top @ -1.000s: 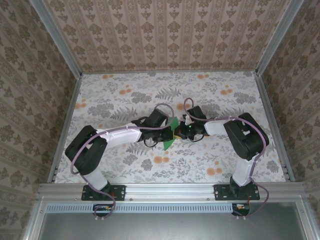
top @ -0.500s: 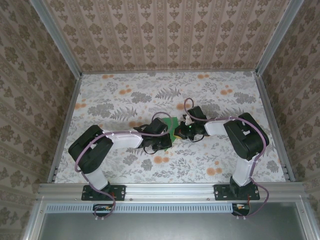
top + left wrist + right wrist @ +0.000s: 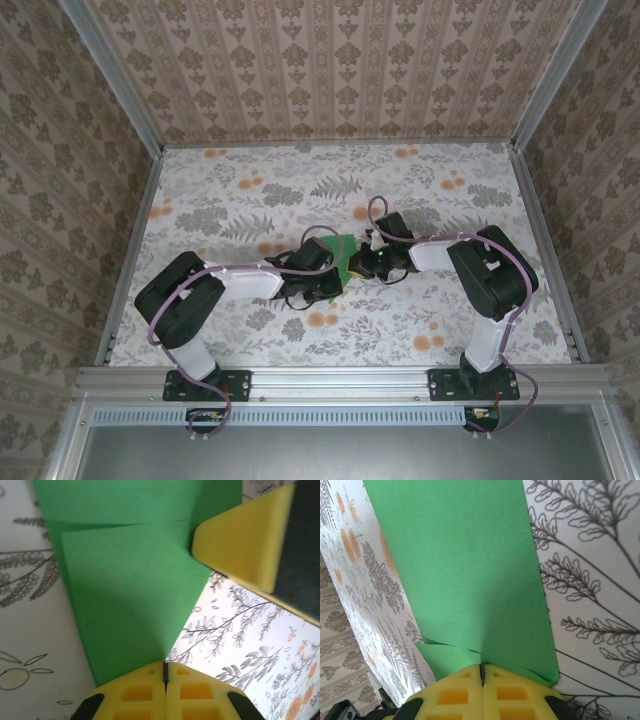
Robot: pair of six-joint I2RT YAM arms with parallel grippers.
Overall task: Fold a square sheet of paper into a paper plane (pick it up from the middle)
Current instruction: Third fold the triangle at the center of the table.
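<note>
two pinches: left gripper (image 3: 165, 667) and right gripper (image 3: 482, 668) each clamped on the creased green paper (image 3: 130, 580); likely light, floppy, tearable, best held along folded edges.

My tabletop (image 3: 250, 200) is a flat rectangle under a white covering printed with grey ferns and leaves and small orange blossoms. Orange clusters show at the far left corner, along the far right side, and close to the near edge at the middle and right. Grey metal rails (image 3: 131, 250) frame its sides. Over the middle is the bright-green folded sheet of paper (image 3: 346, 252); whether it touches the covering, I cannot tell.
</note>
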